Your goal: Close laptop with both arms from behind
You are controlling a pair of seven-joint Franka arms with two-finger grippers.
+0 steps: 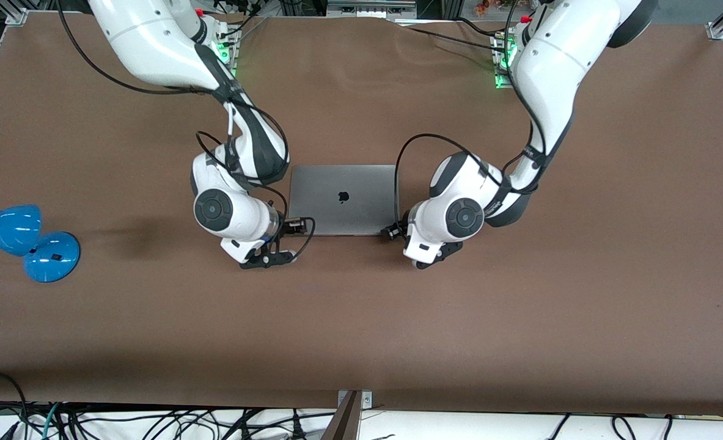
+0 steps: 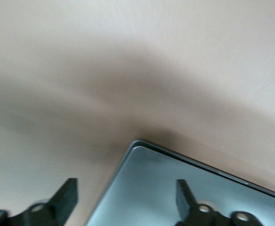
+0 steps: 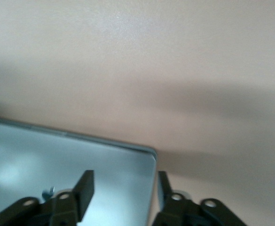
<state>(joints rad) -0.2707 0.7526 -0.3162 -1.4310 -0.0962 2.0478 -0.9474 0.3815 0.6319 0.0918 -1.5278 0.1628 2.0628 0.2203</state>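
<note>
Lying flat on the brown desk, lid down and logo up, the laptop between both arms, apparently shut already. Right gripper spread, straddling the lid corner toward the right arm's end, on the edge nearer the front camera; left gripper likewise spread over the matching corner, one finger above the lid. Probably placed at both corners to press evenly. Blue lamp well apart.

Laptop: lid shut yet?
Shut. The laptop lies flat on the table, logo up, no keyboard or screen showing; wrist views show lid corners down.
</note>
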